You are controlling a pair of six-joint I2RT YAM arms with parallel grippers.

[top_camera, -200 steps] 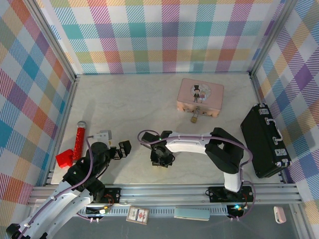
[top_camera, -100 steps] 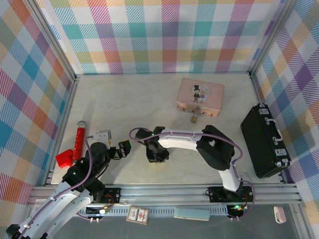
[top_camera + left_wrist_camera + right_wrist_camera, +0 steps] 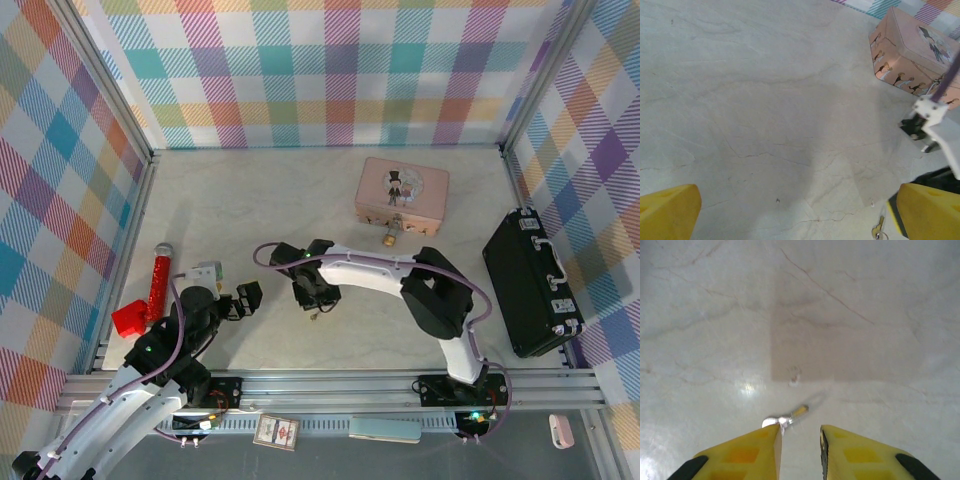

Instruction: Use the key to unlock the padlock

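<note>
The tiny key (image 3: 316, 314) lies flat on the marble table, just in front of my right gripper (image 3: 313, 298). In the right wrist view the key (image 3: 787, 418) lies just beyond the tip of the left yellow finger (image 3: 747, 452), and the right gripper (image 3: 800, 432) is open with nothing gripped between its fingers. The brass padlock (image 3: 390, 238) hangs at the front of the pink tin (image 3: 402, 195), well to the right of the key. My left gripper (image 3: 240, 302) is open wide near the left front; its view shows the key (image 3: 879, 229) by its right finger (image 3: 930, 212).
A red cylinder-handled tool (image 3: 158, 280) and a red block (image 3: 130, 318) lie at the left edge. A black case (image 3: 532, 285) stands along the right wall. Plaid walls enclose the table.
My right gripper has moved toward the back of the table, off the spot it covered. The key now shows on the table in front of it. The left arm barely moved.
</note>
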